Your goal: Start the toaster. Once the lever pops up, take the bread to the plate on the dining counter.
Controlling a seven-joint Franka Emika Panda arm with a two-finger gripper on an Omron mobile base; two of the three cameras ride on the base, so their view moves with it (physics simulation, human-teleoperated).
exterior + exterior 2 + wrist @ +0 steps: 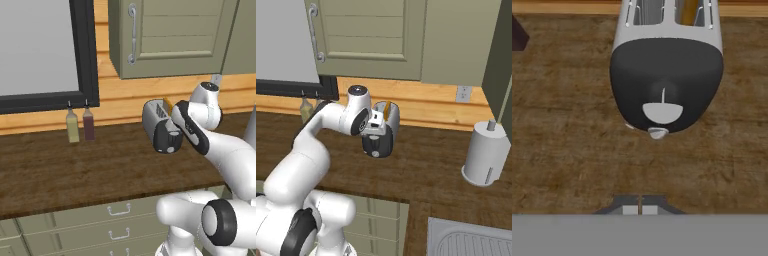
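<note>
The silver-grey toaster point(667, 30) stands on the wood worktop with its black end face point(664, 80) turned toward my hand. A pale lever tab point(662, 112) sits at the lower end of its short slit, and a small knob point(657, 132) lies below it. The bread point(688, 11) stands in one slot, and its golden edge point(387, 109) pokes out of the toaster point(385, 131). My gripper point(640, 207) is shut on nothing, its fingertips pressed together just in front of the end face, apart from the lever. In the left base view my arm covers part of the toaster point(156, 120). The plate and the dining counter are out of view.
Two small bottles point(73, 126) point(88, 124) stand against the back wall, left of the toaster. A white paper-towel roll point(485, 154) stands to the right, with a sink point(471, 240) at the near right corner. Wall cabinets point(170, 35) hang overhead.
</note>
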